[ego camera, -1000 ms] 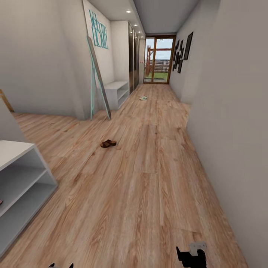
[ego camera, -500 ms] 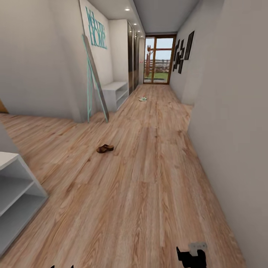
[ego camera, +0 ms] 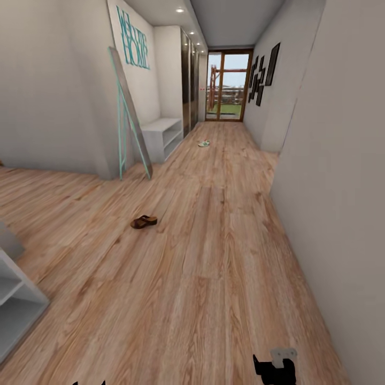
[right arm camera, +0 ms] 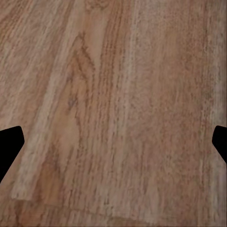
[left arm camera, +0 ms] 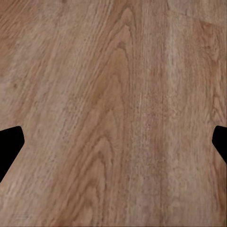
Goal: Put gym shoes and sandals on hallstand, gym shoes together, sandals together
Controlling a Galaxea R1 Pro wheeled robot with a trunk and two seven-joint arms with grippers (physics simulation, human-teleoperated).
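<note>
The view has been carried forward; the shelf unit (ego camera: 16, 299) has slid toward the frame edge.
Approach step: both the left gripper (left arm camera: 113, 142) and right gripper (right arm camera: 113, 142) are spread open, empty over the floor (ego camera: 214, 267); the sandal (ego camera: 144, 221) lies well ahead, to be reached next.

Dark-brown sandal (ego camera: 144, 221), wood-grain floor (ego camera: 214, 256)
</note>
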